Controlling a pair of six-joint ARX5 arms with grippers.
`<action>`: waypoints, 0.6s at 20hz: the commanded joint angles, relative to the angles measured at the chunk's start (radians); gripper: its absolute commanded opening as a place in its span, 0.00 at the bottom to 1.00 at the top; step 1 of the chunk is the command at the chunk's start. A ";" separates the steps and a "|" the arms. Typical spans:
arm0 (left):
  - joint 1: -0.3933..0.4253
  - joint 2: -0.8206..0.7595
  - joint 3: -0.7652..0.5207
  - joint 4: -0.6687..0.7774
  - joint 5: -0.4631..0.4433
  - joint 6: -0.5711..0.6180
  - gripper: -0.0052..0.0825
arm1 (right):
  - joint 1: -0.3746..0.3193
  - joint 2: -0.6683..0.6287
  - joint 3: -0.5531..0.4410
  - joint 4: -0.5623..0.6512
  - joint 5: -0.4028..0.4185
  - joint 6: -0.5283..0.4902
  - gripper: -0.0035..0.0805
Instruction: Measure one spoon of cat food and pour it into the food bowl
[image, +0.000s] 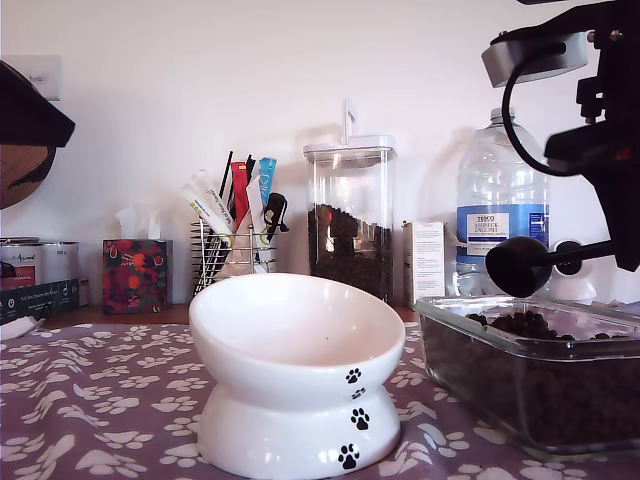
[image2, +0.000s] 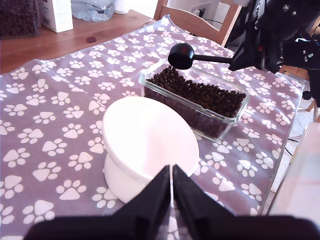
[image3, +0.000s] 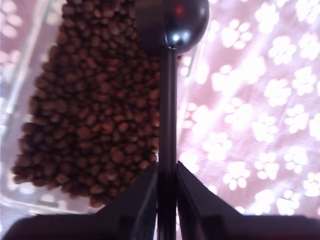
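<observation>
Second wrist view shows my second hand (image3: 166, 200) clamped on the spoon (image3: 172, 22) above the cat food (image3: 90, 115); first hand (image2: 172, 192) closed, empty; next, dip and scoop, then food bowl (image: 296, 345) at nine o'clock.

Canister (image: 349, 215), water bottle (image: 500, 205), tissue box (image: 136, 274)

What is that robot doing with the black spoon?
My second gripper holds the spoon by its handle, up above the glass dish full of cat food. The spoon is tipped on its side and holds no food. The food bowl beside the dish looks empty. My first gripper is shut, holding nothing, near the bowl.
</observation>
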 joint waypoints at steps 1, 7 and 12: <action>-0.003 0.004 -0.002 0.007 0.000 -0.003 0.04 | 0.020 0.041 0.005 -0.014 0.028 -0.030 0.03; -0.003 0.004 -0.002 0.007 0.000 -0.003 0.04 | 0.080 0.155 0.040 -0.071 0.156 -0.112 0.03; -0.003 0.004 -0.002 0.007 0.000 -0.003 0.04 | 0.113 0.209 0.072 -0.152 0.200 -0.159 0.03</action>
